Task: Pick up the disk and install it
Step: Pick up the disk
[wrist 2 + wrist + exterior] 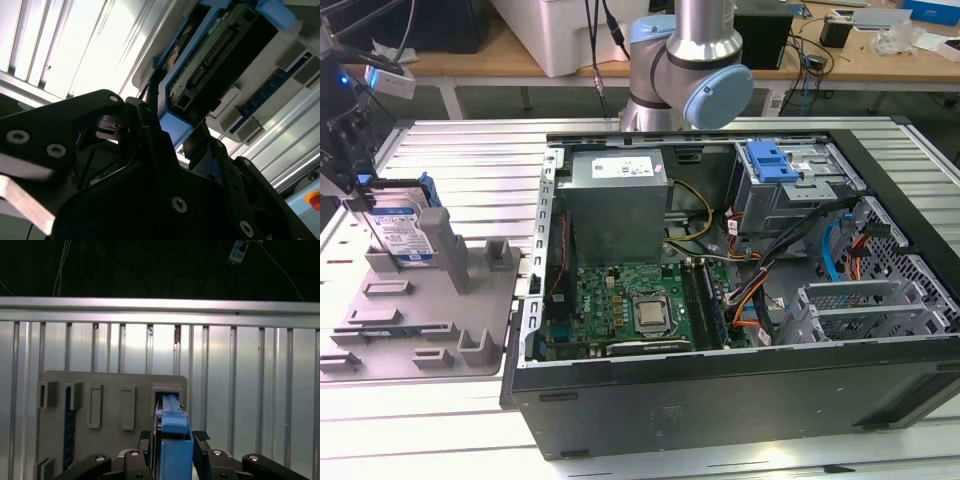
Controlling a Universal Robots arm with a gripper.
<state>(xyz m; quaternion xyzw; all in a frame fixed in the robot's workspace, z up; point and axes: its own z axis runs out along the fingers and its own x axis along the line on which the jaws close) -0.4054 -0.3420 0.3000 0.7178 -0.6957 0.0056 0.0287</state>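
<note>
Though seemingly clamped, upright blue-railed silver disk (402, 228).

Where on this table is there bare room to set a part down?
Bare table slats lie beyond the grey tray and in front of it. Crowded: the disk in the gripper, and the computer case.

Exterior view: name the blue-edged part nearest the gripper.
The disk, upright in the grey fixture between the jaws; the bare blue bracket sits inside the case.

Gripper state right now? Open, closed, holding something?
Gripper: shut on the disk, which stands on edge at the grey fixture.
</note>
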